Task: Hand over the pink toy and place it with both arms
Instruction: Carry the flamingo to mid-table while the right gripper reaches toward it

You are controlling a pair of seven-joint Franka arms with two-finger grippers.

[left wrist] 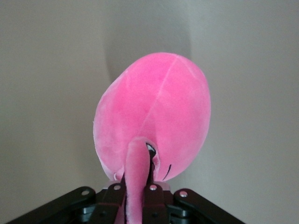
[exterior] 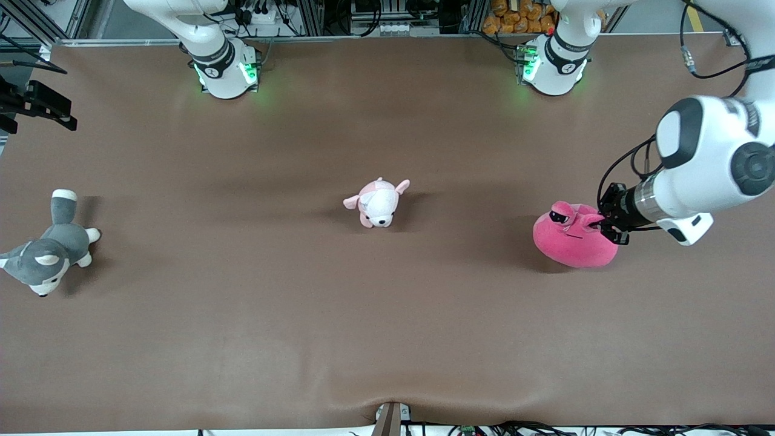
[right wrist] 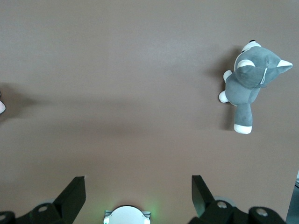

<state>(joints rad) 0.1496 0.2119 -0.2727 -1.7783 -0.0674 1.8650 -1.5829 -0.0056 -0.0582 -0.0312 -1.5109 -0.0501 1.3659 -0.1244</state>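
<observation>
Three soft toys are on or above the brown table (exterior: 387, 339). One is the pink toy (exterior: 572, 239), at the middle right of the front picture, toward the left arm's end of the table. It hangs above the table top. The left gripper (exterior: 607, 225) is holding it up in the air, and its fingers are squeezed tight on a floppy pink bit that sticks out near the toy's dark eyes. In the left wrist picture that pink flap (left wrist: 135, 179) runs down between the closed fingers at the bottom of the frame, with the round pink body filling the middle. I think the arm grabs that flap because the body is too fat and round for the small fingers to go around. The right gripper (right wrist: 138, 198) is spread wide and holds nothing. It waits high up, looking down on the table, with the grey and white dog (right wrist: 252, 81) at the upper right of its picture. It is probably open so it is ready to take the toy. A little pink and white puppy (exterior: 378, 203) lies in the middle of the front picture, well apart from the others.
</observation>
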